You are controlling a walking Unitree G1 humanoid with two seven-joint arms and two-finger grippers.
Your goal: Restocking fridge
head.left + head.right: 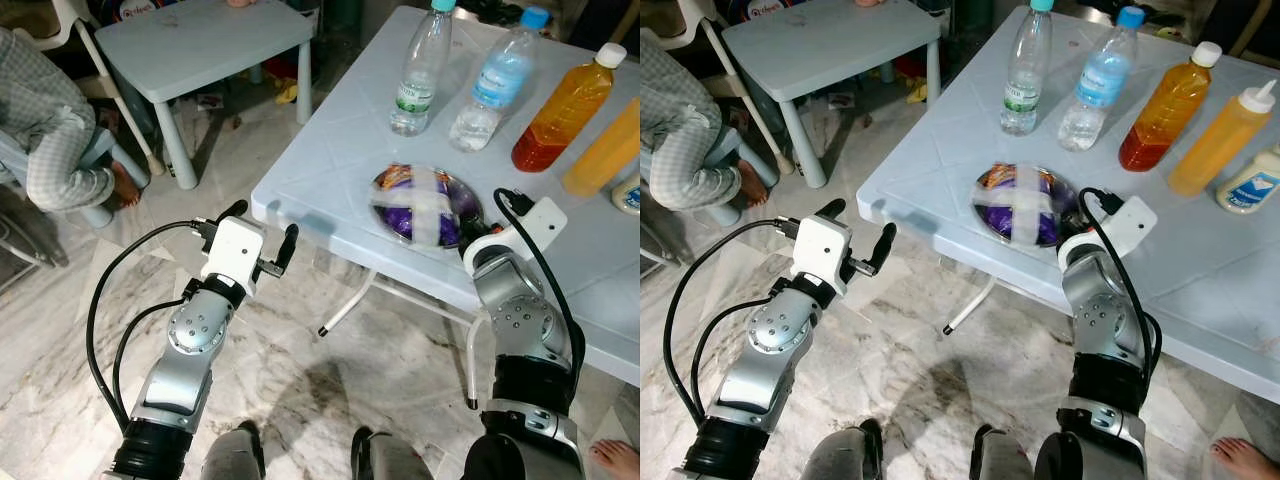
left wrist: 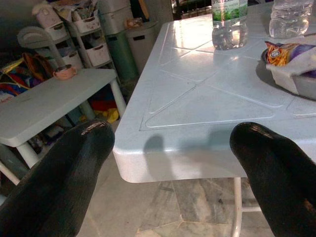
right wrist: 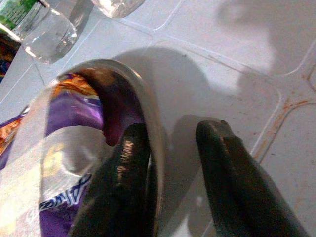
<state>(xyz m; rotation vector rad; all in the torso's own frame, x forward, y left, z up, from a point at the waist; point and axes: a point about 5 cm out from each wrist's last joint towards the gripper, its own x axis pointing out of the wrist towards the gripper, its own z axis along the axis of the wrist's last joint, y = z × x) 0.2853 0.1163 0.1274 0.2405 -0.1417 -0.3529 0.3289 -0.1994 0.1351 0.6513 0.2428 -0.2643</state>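
A metal bowl point(image 1: 425, 205) holding a purple snack packet, taped over with a white cross, sits near the front edge of the pale blue table point(image 1: 340, 150). My right gripper point(image 3: 173, 133) is open at the bowl's right rim. One finger point(image 3: 126, 158) lies inside the rim and the other rests outside on the table. My left gripper point(image 1: 266, 218) is open and empty, held in the air just off the table's near left corner point(image 2: 133, 158), level with its edge.
Two water bottles point(image 1: 422, 75) point(image 1: 492, 85), an orange juice bottle point(image 1: 562, 110), a yellow squeeze bottle point(image 1: 1220, 140) and a white bottle point(image 1: 1250, 185) stand along the back. A small table point(image 1: 200, 45) and a seated person point(image 1: 50, 140) are to the left. A bare foot point(image 1: 615, 460) shows at lower right.
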